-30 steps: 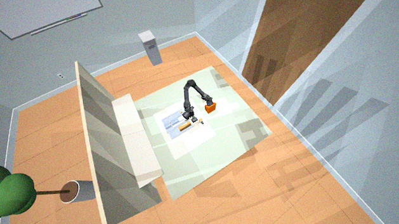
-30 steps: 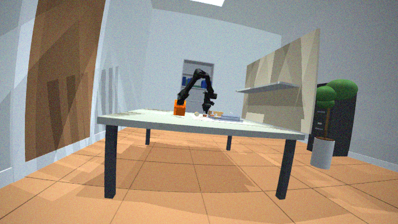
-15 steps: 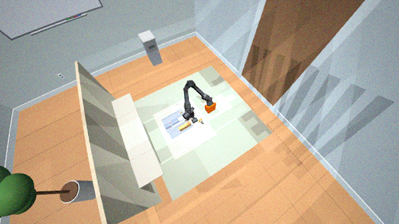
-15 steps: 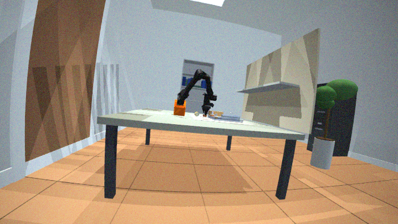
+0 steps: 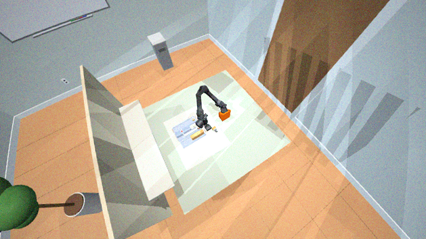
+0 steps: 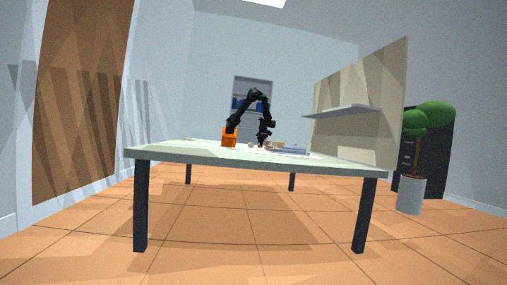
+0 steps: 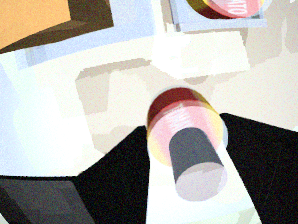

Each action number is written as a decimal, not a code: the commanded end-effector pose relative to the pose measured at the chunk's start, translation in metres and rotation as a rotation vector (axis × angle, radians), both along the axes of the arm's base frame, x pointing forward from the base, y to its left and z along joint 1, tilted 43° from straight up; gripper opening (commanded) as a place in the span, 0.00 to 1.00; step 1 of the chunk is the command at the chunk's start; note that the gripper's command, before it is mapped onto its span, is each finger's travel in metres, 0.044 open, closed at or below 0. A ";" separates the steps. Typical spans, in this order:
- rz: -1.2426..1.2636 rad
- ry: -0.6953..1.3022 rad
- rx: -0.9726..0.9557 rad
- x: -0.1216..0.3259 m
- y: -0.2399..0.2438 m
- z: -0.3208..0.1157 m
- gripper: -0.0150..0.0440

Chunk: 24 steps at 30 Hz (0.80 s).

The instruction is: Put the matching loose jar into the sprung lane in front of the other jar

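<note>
My gripper [image 6: 260,144] [image 7: 182,127] points down and is shut on a jar [image 7: 177,119] with a pink lettered label, dark red and yellow edges and a grey knob on top. The jar is upright between both fingertips, at table level. A similar red and pink jar [image 7: 227,6] sits inside the front of a pale blue lane [image 7: 220,23], cut off by the top edge of the wrist view. The pusher plate is not in that view. The blue lanes [image 5: 185,143] also show small in the top view.
An orange-yellow block-like row [image 5: 196,134] [image 7: 32,20] fills the neighbouring lane. A small loose jar [image 5: 214,129] lies beside the gripper, showing a pale round end [image 6: 250,144] in the exterior view. The orange arm base [image 5: 224,114] [image 6: 229,137] stands behind. A shelf [image 5: 147,151] and panel stand beyond the lanes.
</note>
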<state>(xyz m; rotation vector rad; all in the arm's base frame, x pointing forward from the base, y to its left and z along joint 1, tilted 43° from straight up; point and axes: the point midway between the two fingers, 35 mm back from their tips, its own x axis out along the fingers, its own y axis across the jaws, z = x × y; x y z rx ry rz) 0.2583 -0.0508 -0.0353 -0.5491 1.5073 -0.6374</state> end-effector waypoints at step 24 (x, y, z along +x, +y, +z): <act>0.016 -0.010 0.012 0.021 0.032 0.060 0.25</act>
